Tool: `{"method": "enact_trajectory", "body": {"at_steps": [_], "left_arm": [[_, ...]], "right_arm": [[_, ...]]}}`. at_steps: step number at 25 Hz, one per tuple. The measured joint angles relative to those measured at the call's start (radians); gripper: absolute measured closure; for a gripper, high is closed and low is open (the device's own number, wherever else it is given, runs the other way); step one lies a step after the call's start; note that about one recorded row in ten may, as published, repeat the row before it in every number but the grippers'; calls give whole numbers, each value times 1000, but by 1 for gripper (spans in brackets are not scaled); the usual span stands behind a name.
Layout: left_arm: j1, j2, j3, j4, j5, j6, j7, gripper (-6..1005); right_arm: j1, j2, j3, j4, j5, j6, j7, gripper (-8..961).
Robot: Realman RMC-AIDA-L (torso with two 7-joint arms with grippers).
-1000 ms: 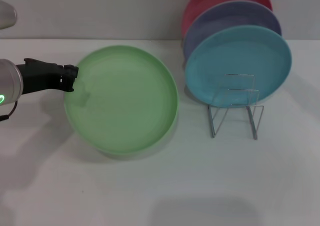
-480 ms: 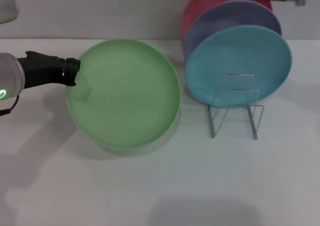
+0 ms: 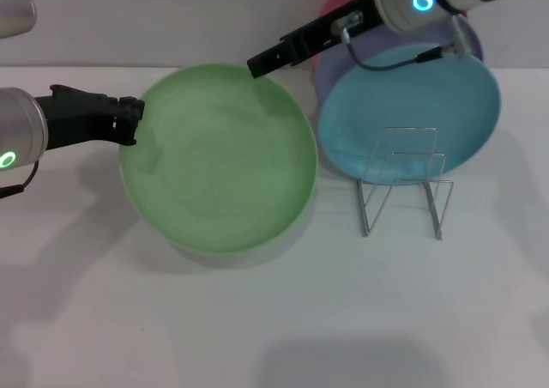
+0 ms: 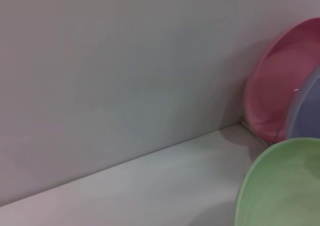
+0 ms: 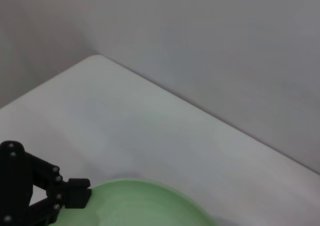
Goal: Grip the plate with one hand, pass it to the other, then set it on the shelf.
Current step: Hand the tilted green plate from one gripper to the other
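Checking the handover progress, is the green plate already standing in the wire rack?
No, the green plate hangs from the left gripper, beside the wire rack.

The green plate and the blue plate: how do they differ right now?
The green plate is held at its rim by the left gripper, face up, and looks lifted above the table; the blue plate stands on edge in the rack. The right gripper is at the green plate's far rim; nothing grips the blue plate. Both are round and plain.
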Motion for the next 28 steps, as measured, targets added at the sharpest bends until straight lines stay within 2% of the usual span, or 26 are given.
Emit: {"method": "enact_trajectory", "body": {"at_steps": [18,22,28], "left_arm": [[2,0,8,0,-2,3,1,972],[4,1,7,0,-18,3,2,972],[7,2,-2,0,-54,3,23,972]], "right_arm": [[30,17,-90,-112,-25,-120,-35,263],[8,41,-92,-112,-38,-167,-109,274],[-2,52,-92,-125,-33,-182,-172,498]]}}
